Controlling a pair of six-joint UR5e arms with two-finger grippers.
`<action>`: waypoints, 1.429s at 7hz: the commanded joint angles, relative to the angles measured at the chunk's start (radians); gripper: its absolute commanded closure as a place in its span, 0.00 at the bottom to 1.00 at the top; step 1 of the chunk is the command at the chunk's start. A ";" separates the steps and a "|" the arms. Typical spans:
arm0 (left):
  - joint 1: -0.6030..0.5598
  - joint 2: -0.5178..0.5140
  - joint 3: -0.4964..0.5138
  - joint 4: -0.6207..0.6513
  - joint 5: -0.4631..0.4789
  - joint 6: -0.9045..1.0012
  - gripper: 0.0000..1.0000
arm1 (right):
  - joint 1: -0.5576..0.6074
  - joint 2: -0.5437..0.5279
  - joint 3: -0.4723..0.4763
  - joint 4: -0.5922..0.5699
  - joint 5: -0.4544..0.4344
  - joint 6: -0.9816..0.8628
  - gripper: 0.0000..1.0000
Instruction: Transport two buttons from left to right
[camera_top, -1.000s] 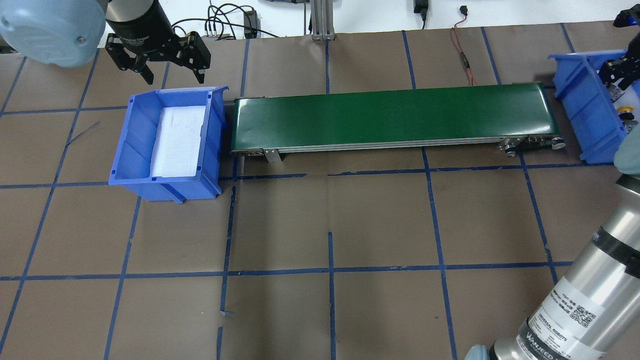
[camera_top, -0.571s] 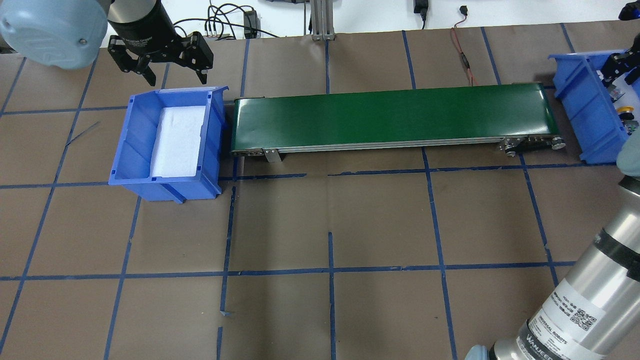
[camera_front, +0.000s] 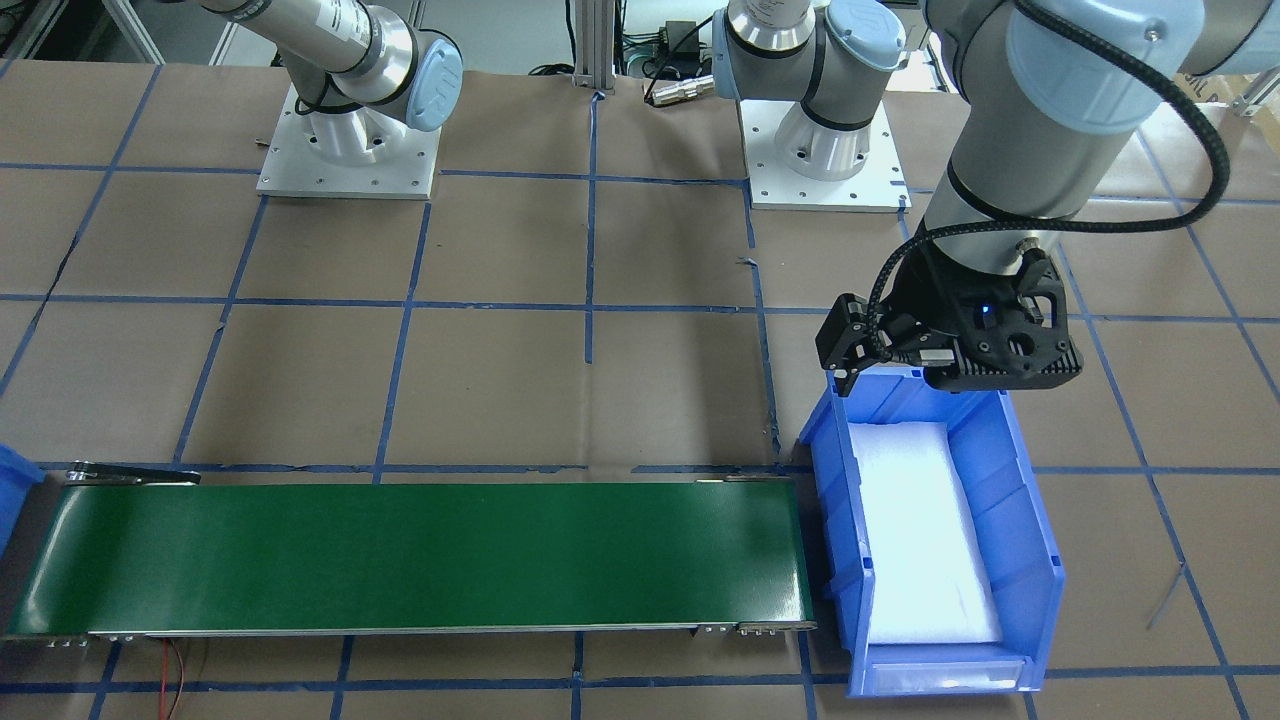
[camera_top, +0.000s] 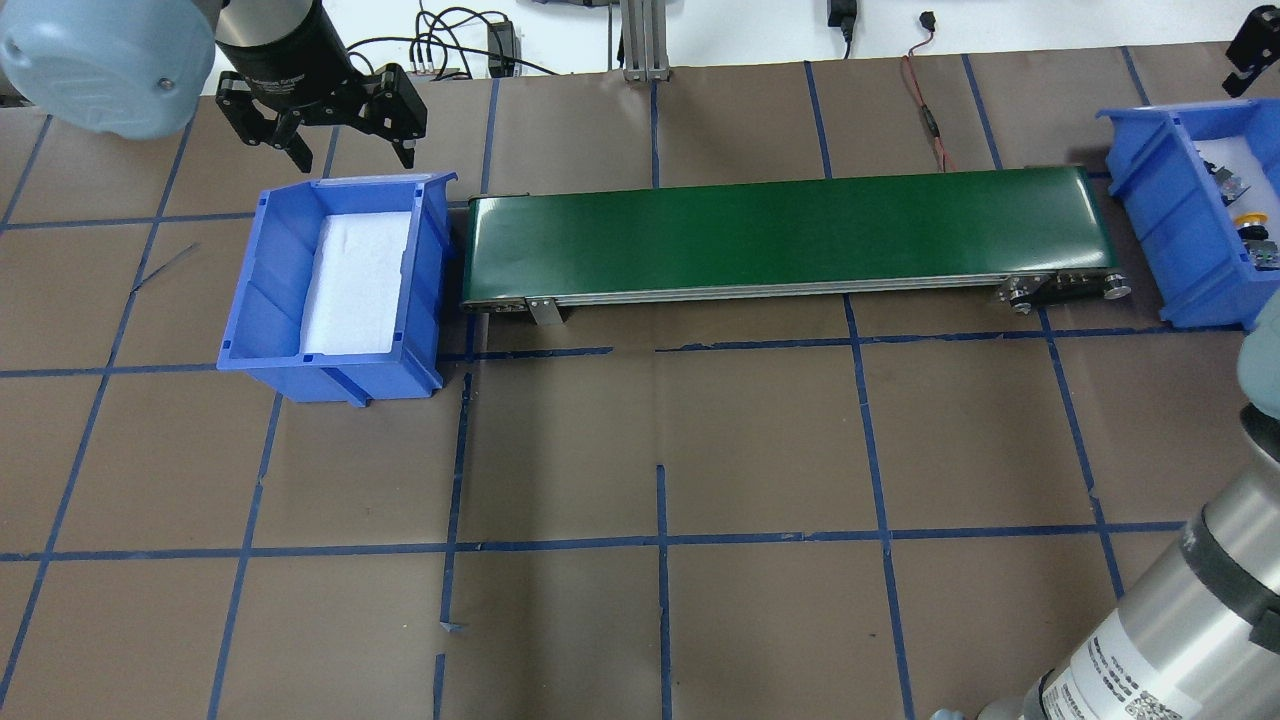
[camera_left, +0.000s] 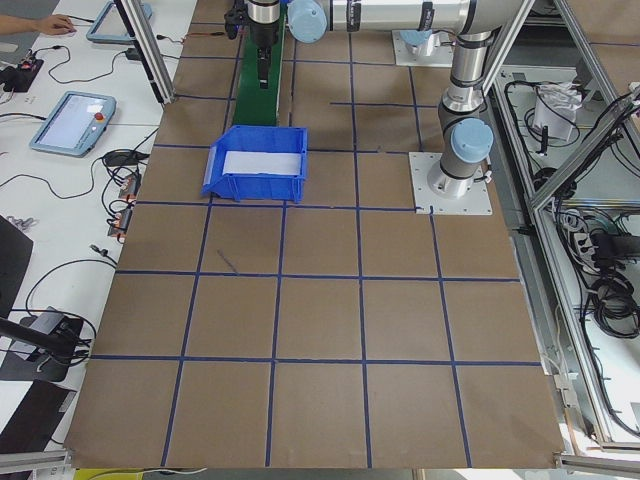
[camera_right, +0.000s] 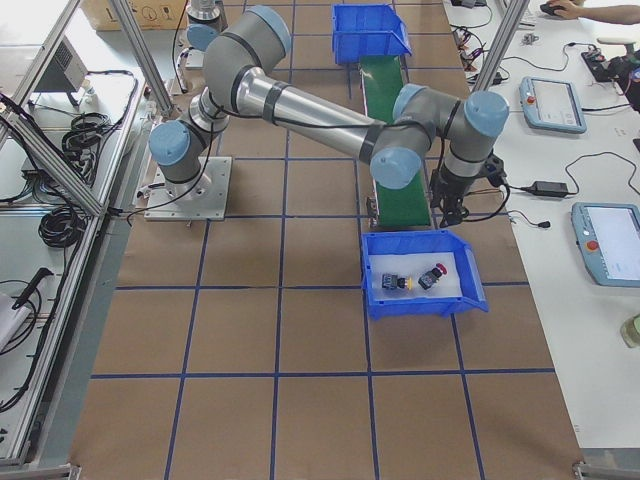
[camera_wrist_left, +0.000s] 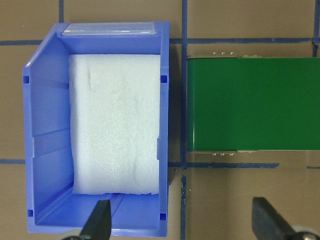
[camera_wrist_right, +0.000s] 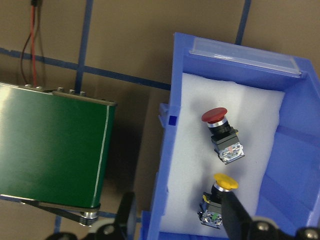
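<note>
Your overhead camera sits behind the robot, looking forward and down on the brown paper-covered table (camera_top: 760, 430), with the long green conveyor belt (camera_top: 780, 235) across it and the foam-lined blue plastic bin (camera_top: 275, 280) at the belt's 9 o'clock end. Your front-facing camera looks steeply back from opposite, white arm base plates (camera_front: 348, 175) at 12 o'clock, sharing belt and bin mirrored. Your side cameras stand far off at the table's ends, looking along it. Your left wrist camera looks straight down, close on that bin. Your right wrist camera hangs close over a second blue bin (camera_wrist_right: 300, 165) holding a red-capped push-button (camera_wrist_right: 222, 135) and a yellow-capped push-button (camera_wrist_right: 216, 200), both also seen by your right-end camera.
</note>
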 joint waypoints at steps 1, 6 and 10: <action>-0.001 -0.006 0.002 0.000 0.002 0.000 0.00 | 0.156 -0.082 0.008 0.045 -0.002 0.037 0.24; 0.000 -0.003 0.000 0.000 0.002 0.000 0.00 | 0.388 -0.321 0.247 0.177 -0.005 0.229 0.06; 0.000 -0.001 0.000 0.002 0.000 0.000 0.00 | 0.393 -0.524 0.502 0.130 -0.002 0.233 0.02</action>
